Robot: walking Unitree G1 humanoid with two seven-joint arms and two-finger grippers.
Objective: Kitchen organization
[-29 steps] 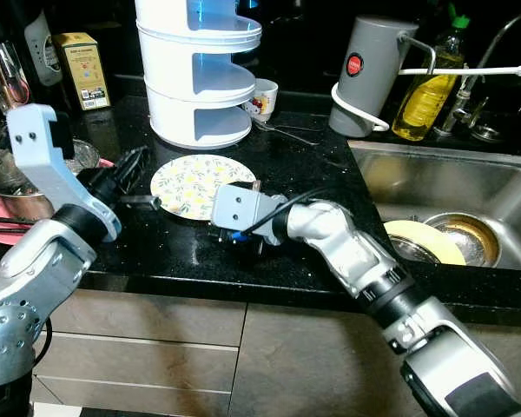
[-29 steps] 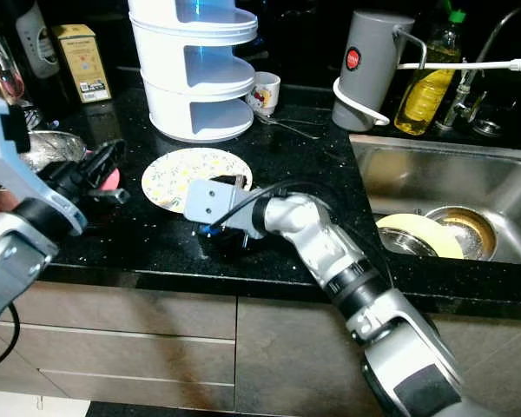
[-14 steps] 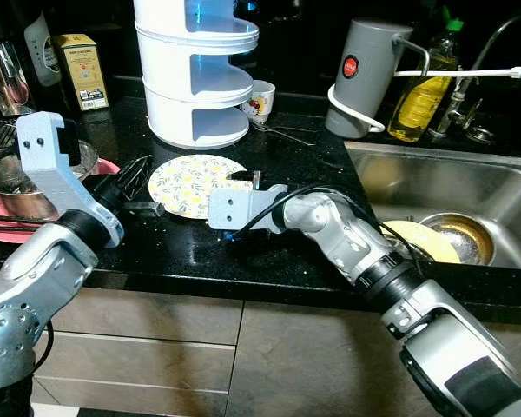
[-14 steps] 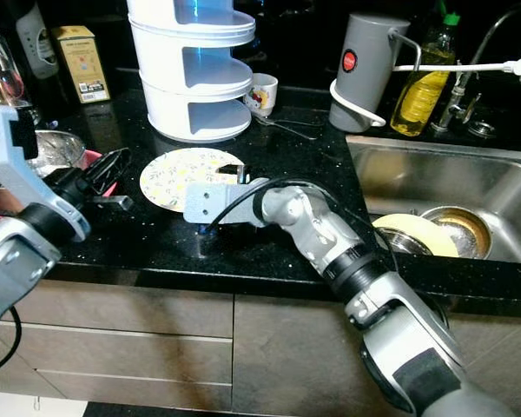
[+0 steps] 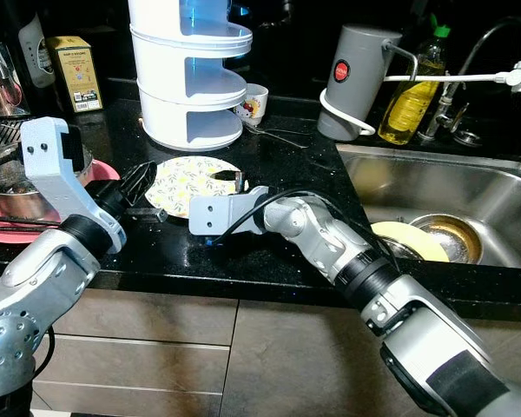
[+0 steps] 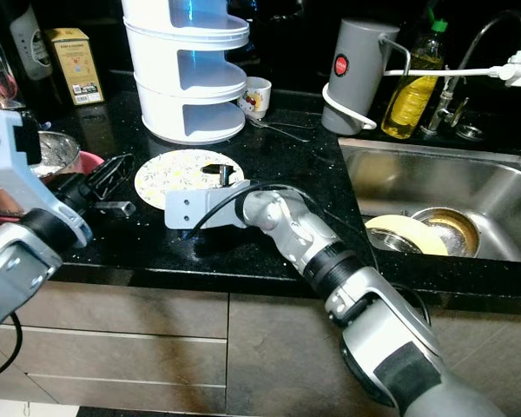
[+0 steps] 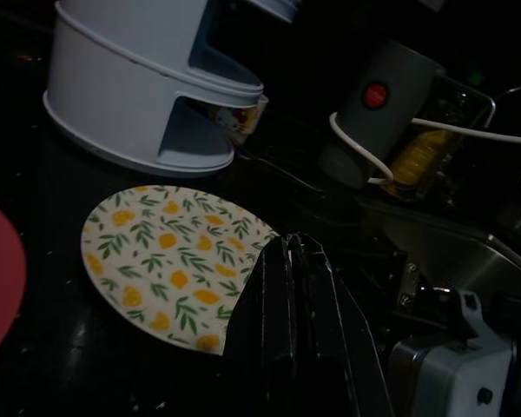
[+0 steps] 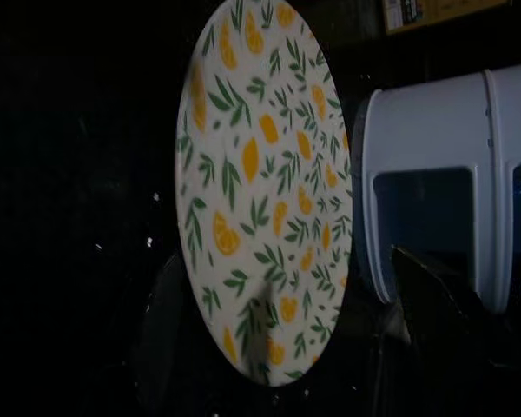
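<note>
Plate (image 5: pixel 187 184) flat, right pincer (image 5: pixel 232 182) straddling rim

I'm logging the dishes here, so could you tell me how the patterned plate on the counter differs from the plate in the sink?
The patterned plate is white with yellow fruit and green leaves; the sink plate is plain pale yellow. The patterned plate lies flat on the black counter between both grippers; the sink plate leans tilted in the basin. Both are round.

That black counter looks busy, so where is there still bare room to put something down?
Bare counter lies between the lemon-print plate, the white tiered stand, the grey kettle and the sink. It is crowded on the left: the left gripper, pink tray and metal bowl. The right gripper is at the plate's near rim.
</note>
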